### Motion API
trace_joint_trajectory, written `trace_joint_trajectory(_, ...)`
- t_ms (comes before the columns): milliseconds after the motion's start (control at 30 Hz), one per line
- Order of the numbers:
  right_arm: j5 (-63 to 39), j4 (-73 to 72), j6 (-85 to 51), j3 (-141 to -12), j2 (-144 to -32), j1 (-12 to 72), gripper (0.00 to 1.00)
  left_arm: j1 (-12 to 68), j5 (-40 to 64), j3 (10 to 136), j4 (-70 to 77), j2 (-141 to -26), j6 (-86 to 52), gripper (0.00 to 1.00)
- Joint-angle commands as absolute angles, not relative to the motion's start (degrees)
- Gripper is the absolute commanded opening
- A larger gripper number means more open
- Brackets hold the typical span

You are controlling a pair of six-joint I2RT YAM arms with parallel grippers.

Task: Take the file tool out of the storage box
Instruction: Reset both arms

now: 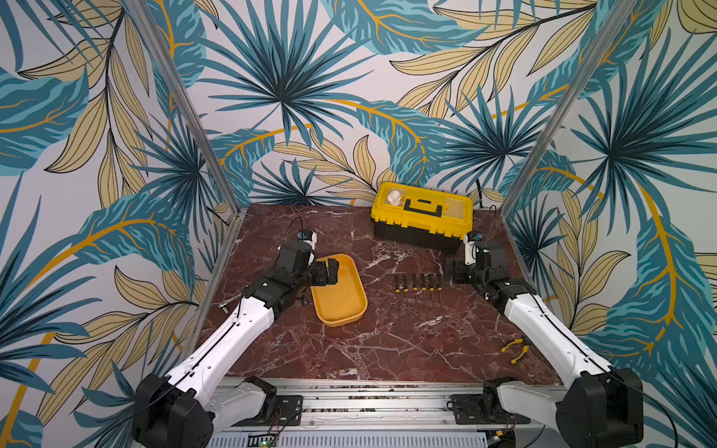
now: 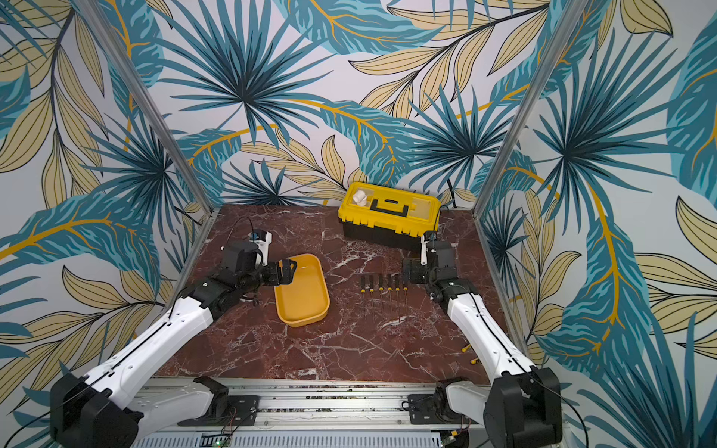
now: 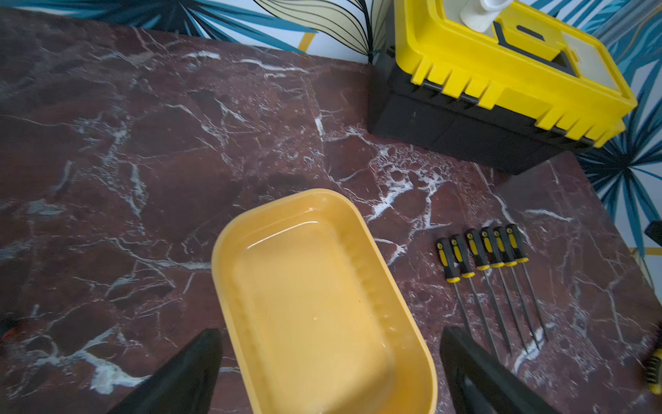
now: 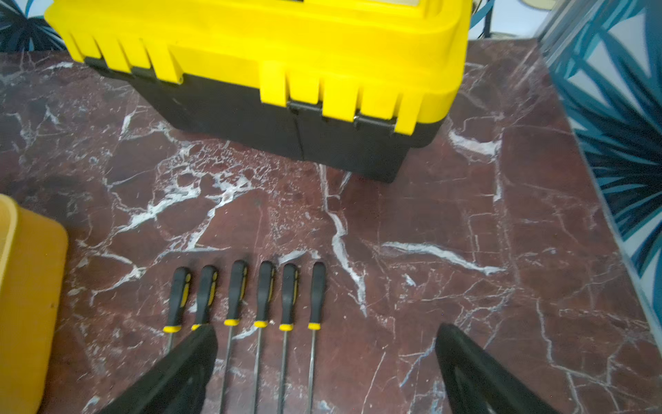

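Left gripper (image 3: 329, 332), right gripper (image 4: 326, 329) splayed wide, six files (image 4: 264, 297) parallel, handles toward toolbox (image 4: 272, 53)

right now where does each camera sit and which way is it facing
Top views: high above the front rail, looking down toward the back wall; both arms, left tool and right tool show in both top views.
Left wrist: over the storage box, looking down into it; its open fingers show.
Right wrist: over the files, facing the toolbox; its open fingers show.
Shared: both wrist views catch files, toolbox and storage box.
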State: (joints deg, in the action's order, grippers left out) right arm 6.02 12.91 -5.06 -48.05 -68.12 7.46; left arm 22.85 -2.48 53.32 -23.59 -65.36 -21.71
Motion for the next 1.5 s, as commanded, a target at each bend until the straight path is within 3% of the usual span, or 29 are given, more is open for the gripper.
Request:
trace_joint_trajectory(0, 10.3, 0.6, -1.6, -42.8, -66.6, 6.3, 1.0, 22.0, -9.1, 50.4, -19.4, -62.6, -19.1, 1.0)
trace_joint_trajectory(167, 8.2, -17.8, -0.2, -31.6, -66.7, 2.7, 1.0, 21.2, -14.5, 46.0, -16.3, -60.3, -16.2, 1.0)
trace_joint_trajectory(567, 9.9, -51.6, -3.3, -20.3, -82.7, 1.1, 1.0, 16.5, -16.3, 25.9, 11.6, -53.5, -6.4, 1.0)
trace_joint_trajectory(700, 9.8, -55.9, -2.8, -19.7, -86.1, 1.1, 0.99, 13.0, -14.9, 21.6, 18.2, -53.6, -5.8, 1.0)
trace_joint_trajectory(1000, 8.7, -50.2, -2.4, -22.5, -86.0, 1.2, 1.0, 5.0, -11.2, 13.8, 40.0, -62.8, -2.5, 1.0)
trace_joint_trajectory(1300, 6.8, -48.4, -1.7, -23.5, -86.1, 1.2, 1.0, -3.9, 0.6, 13.4, 62.4, -81.3, -3.2, 1.0)
trace_joint_trajectory(1467, 6.8, -48.5, -1.7, -23.5, -86.2, 1.2, 1.0, -4.5, 2.5, 11.2, 78.3, -92.6, -3.1, 1.0)
